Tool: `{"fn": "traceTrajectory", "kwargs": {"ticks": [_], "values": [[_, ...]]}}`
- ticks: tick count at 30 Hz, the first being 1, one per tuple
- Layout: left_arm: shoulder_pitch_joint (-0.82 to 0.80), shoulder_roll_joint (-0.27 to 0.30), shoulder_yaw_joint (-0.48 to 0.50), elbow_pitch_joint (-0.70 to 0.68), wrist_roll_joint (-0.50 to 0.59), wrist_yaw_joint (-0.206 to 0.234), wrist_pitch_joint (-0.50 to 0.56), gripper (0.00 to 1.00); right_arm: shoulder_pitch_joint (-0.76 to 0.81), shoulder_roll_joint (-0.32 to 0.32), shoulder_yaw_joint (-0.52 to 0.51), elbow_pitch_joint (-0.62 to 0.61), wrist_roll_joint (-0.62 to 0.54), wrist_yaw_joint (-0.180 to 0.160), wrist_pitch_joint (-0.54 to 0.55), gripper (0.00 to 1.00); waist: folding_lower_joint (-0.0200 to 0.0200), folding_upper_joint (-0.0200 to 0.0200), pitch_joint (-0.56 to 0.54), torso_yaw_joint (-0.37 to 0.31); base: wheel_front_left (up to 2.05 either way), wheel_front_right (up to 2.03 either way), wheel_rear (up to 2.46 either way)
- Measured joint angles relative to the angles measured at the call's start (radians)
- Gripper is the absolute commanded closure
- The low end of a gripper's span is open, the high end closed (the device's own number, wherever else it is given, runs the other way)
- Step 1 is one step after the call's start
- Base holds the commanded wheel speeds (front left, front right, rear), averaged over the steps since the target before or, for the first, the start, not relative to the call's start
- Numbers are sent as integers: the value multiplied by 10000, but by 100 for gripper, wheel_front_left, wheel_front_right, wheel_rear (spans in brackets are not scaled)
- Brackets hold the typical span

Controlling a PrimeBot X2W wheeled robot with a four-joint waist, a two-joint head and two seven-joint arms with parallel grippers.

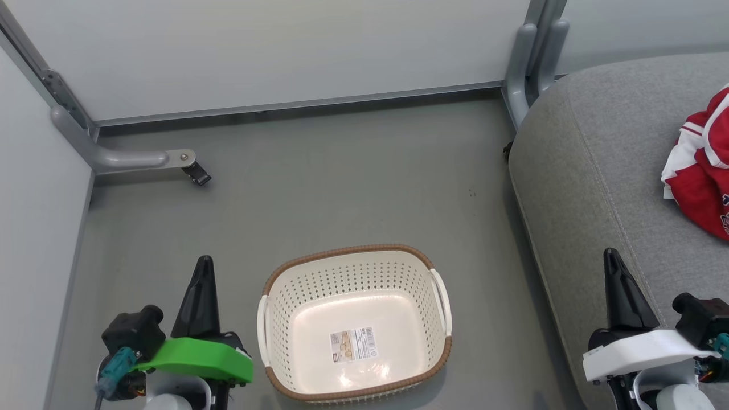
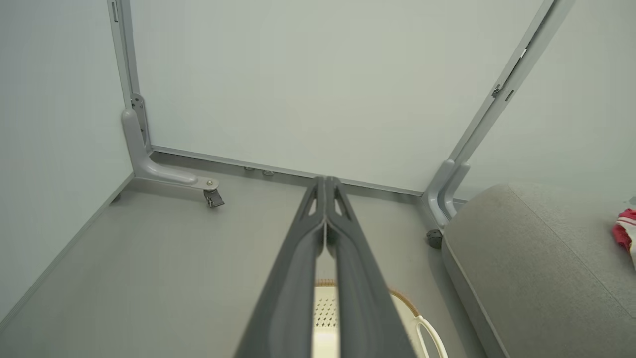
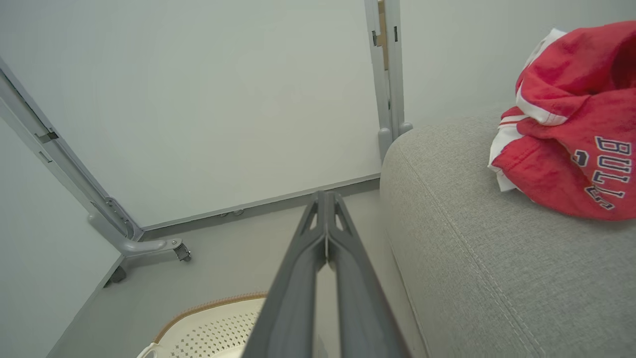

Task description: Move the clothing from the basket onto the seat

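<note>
Red-and-white clothing (image 1: 700, 165) is seen piled on the grey seat (image 1: 586, 171) right of the basket (image 1: 353, 273), which is flanked by the left gripper (image 1: 204, 261) and right gripper (image 1: 610, 253), both with jaws pressed together.

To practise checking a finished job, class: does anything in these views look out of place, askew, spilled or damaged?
Nothing stands out. The basket stands upright and empty on the floor, bar a label stuck inside. The clothing lies crumpled, not folded, on the seat; no spill or damage shows.

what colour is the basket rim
Brown woven rim on the cream-white basket; clearest in the head view.
</note>
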Motion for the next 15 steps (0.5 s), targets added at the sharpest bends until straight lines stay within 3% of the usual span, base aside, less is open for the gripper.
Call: {"fn": "traceTrajectory", "kwargs": {"ticks": [15], "values": [[-3,67,316,59,-2564,-171,585,100,-119,-12,-38,309,2615,0,673,100,0,0,-108,-82,0,0,0]]}}
